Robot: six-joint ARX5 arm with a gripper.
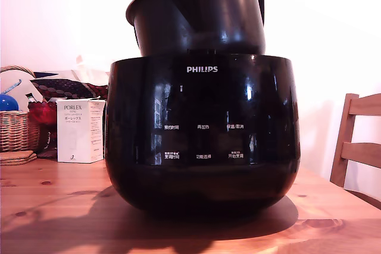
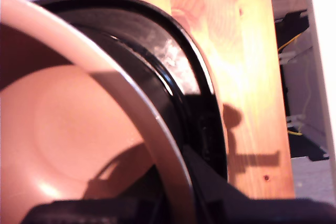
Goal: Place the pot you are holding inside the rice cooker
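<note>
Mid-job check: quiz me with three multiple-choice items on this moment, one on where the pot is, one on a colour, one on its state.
1. Where is the dark round metal pot?
A. Above the glossy black PHILIPS rice cooker
B. On the wooden table
C. In the wicker basket

2. What colour is the pot's inside in the wrist view?
A. Green
B. Coppery pink
C. White

3. How does the pot sit?
A. Fully seated in the cooker
B. Upside down
C. Tilted, mostly above the cooker's rim

Answers: 1 A, it shows over the cooker's top edge. 2 B, the inner wall looks coppery pink. 3 C, its rim slants and its wall still shows above the cooker.
</note>
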